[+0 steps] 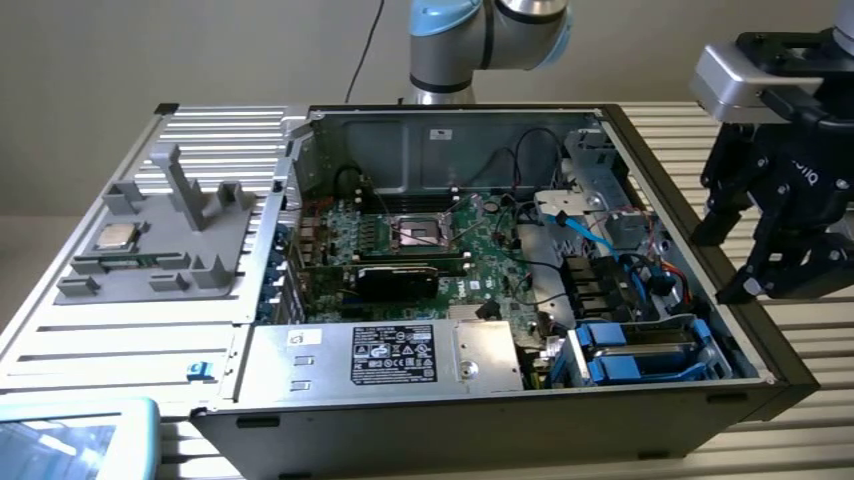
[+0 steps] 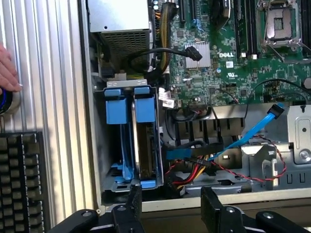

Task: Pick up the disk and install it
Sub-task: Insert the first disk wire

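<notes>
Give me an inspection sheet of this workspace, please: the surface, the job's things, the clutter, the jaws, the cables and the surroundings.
Surface: slatted metal table carrying an open computer case.
Job's things: disk in its blue frame, standing on edge in the drive cage at a corner of the case.
Clutter: grey fixture holding a processor chip; keyboard beside the case.
Grippers: gripper above the case's edge near the disk, jaws open, holding nothing.
Cables: blue cable plus black, red and yellow wires lying loose inside the case.
Surroundings: a person's hand at the table by the keyboard; plain wall behind.
</notes>
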Robot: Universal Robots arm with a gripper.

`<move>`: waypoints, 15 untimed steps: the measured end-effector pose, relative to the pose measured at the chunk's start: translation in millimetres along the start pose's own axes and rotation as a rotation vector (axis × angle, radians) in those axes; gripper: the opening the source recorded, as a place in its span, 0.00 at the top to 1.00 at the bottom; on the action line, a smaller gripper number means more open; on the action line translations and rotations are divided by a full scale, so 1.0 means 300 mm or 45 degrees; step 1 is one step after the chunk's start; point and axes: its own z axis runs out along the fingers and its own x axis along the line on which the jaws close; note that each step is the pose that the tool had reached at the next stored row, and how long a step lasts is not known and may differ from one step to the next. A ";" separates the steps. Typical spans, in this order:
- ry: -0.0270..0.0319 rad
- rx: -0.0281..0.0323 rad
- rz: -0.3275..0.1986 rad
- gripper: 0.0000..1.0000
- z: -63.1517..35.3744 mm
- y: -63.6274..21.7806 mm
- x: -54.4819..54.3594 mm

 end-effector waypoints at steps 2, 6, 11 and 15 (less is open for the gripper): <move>-0.0005 0.0013 0.002 0.40 0.009 0.016 -0.006; -0.0006 0.0036 0.004 0.40 0.030 0.029 -0.025; 0.0001 -0.0025 0.011 0.40 0.057 0.030 -0.033; 0.0014 -0.0123 0.015 0.40 0.071 0.031 -0.037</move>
